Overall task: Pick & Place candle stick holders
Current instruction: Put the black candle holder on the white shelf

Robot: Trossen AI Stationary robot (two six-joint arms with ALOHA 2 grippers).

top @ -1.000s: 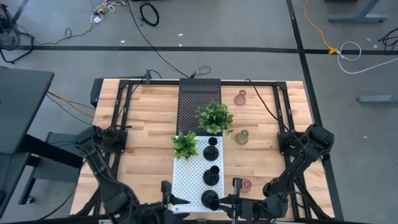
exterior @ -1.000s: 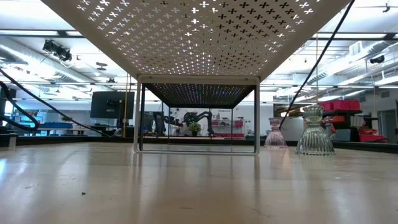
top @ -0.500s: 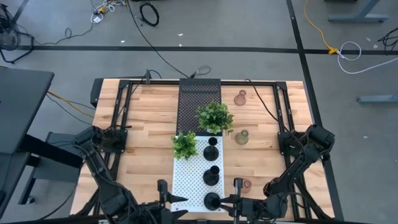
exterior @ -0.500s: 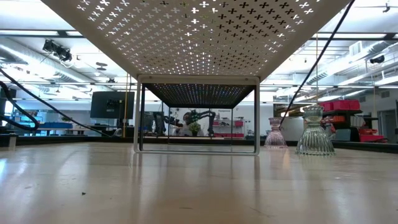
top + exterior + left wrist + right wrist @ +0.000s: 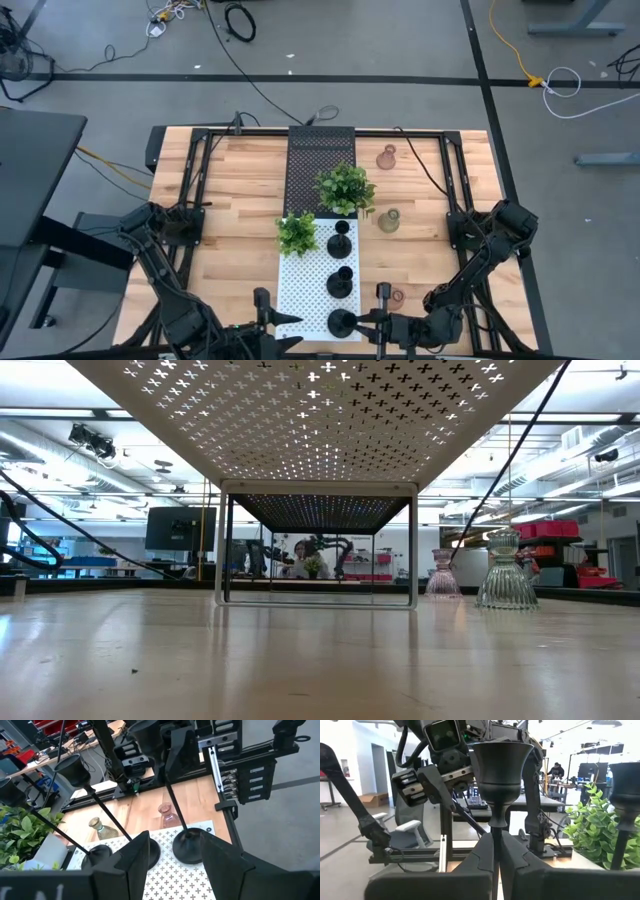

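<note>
Three black candle stick holders stand in a row on the white perforated shelf (image 5: 300, 290): far (image 5: 341, 240), middle (image 5: 340, 282) and near (image 5: 340, 322). Three glass holders stand on the wood to its right: a pinkish one at the far side (image 5: 387, 157), a greenish one (image 5: 389, 221) and a pinkish one near the front (image 5: 396, 298). My right gripper (image 5: 358, 322) is shut on the near black holder's stem. My left gripper (image 5: 285, 320) is open at the shelf's near left, facing the black holders (image 5: 187, 851). My right gripper pinches the near black holder's thin stem (image 5: 495, 834) between its two fingers, just below the cup (image 5: 500, 755). The fingers come level from the table's right side and lie across the stem. The holder stands upright with its round base (image 5: 187, 851) on the white shelf.
Two green potted plants (image 5: 346, 188) (image 5: 297, 233) stand on the shelves beside the far black holder. A dark perforated shelf (image 5: 320, 160) lies beyond the white one. Black frame rails run along the table's left and right edges. A person shows in the room behind (image 5: 300, 552).
</note>
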